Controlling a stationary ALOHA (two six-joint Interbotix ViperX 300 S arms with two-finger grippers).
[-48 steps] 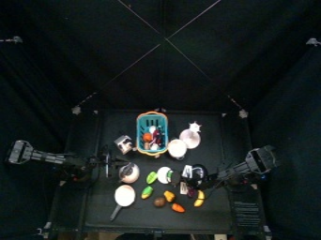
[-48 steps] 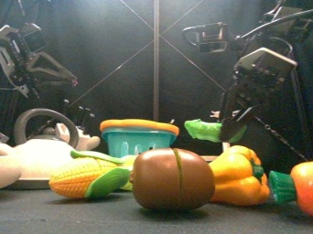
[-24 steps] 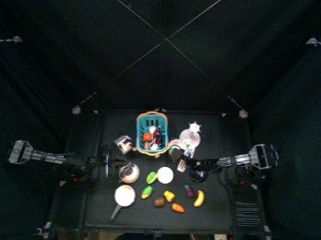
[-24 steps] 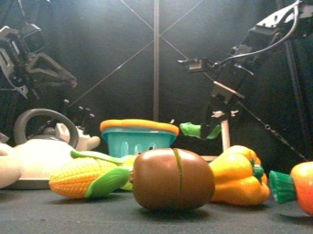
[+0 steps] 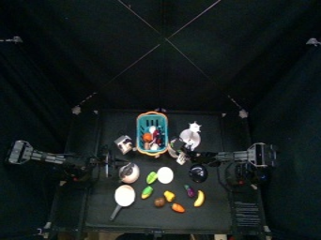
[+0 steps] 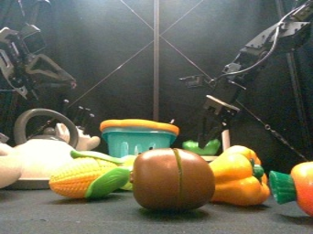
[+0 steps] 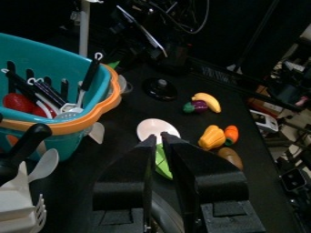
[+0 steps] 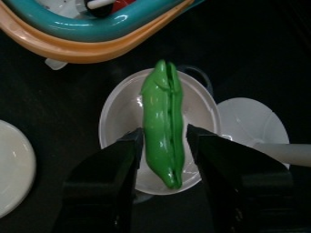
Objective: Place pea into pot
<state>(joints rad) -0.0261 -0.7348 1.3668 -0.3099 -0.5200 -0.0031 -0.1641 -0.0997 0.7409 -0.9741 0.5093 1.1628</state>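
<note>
The pea point(image 8: 165, 123) is a bright green pod. My right gripper point(image 8: 168, 168) is open around its near end, and the pea lies lengthwise over the white pot point(image 8: 115, 136), beside the teal basket. In the front view the pea point(image 6: 202, 146) lies low under the right gripper point(image 6: 210, 137), behind the yellow pepper. In the top view the right gripper point(image 5: 189, 142) covers the pot point(image 5: 181, 148) at the table's middle. My left gripper point(image 7: 158, 168) is half open and empty and rests at the table's left point(image 5: 98, 170).
A teal basket with an orange rim point(image 5: 152, 127) holding utensils stands behind the pot. A white lid point(image 8: 253, 123) lies beside the pot. A kettle point(image 6: 43, 137), corn point(image 6: 86, 178), a brown round piece point(image 6: 174, 178) and a yellow pepper point(image 6: 239, 174) crowd the front.
My right gripper has carried the pea from the table's right front back to the middle, over the white pot. The left arm has not moved.
</note>
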